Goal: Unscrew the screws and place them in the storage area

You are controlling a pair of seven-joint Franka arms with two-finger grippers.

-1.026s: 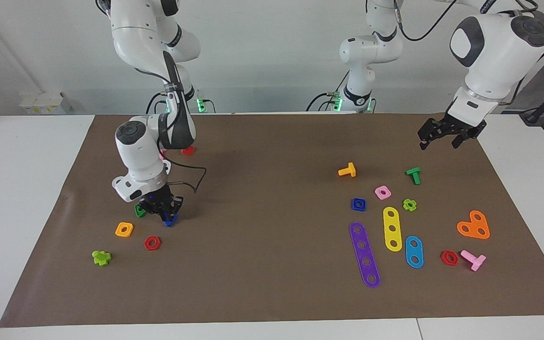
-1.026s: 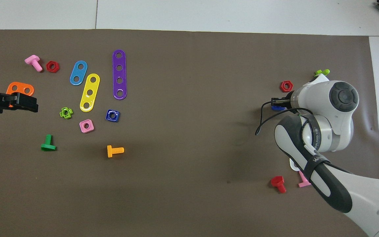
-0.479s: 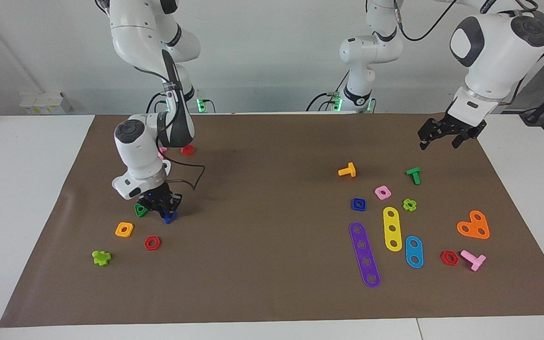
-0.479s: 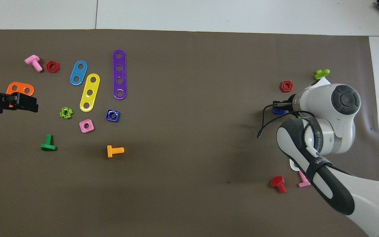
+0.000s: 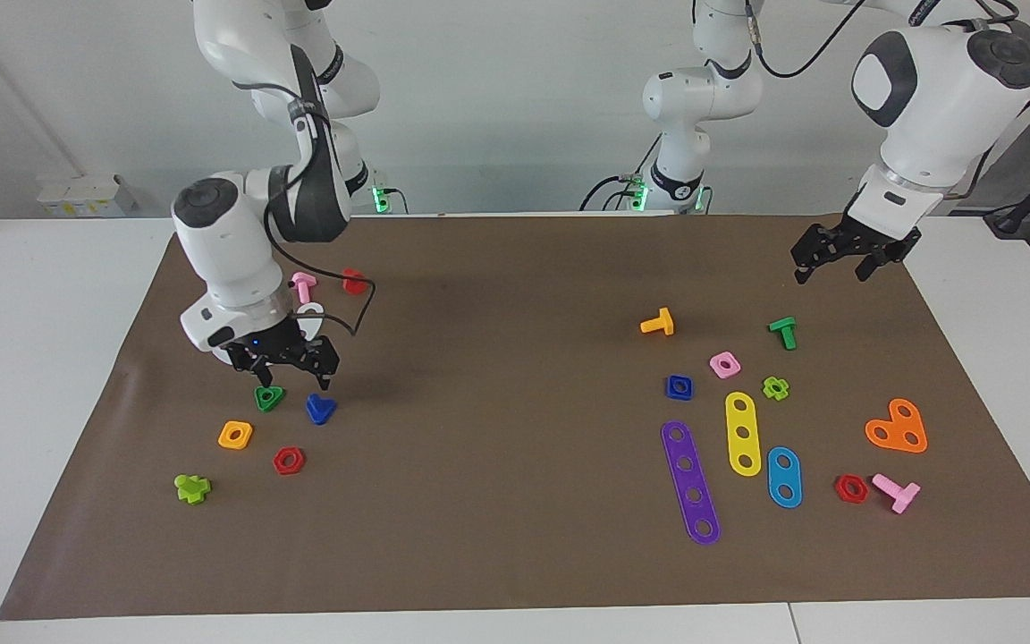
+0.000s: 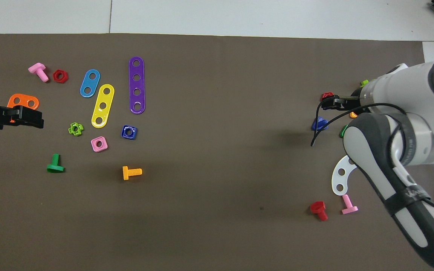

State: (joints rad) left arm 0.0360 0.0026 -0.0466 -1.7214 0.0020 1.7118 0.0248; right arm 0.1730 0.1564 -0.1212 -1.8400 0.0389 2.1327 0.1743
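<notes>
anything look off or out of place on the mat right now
Nothing stands out. The blue bolt lies loose on the mat beside the green triangular nut, under the raised, open right gripper. The blue square nut sits apart at the left arm's end.

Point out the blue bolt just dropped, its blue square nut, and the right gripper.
blue bolt (image 5: 320, 408), facing view, on its triangular head.
blue square nut (image 5: 679, 386), facing view, on its rim.
right gripper (image 5: 287, 362), facing view, between its open fingertips.
</notes>
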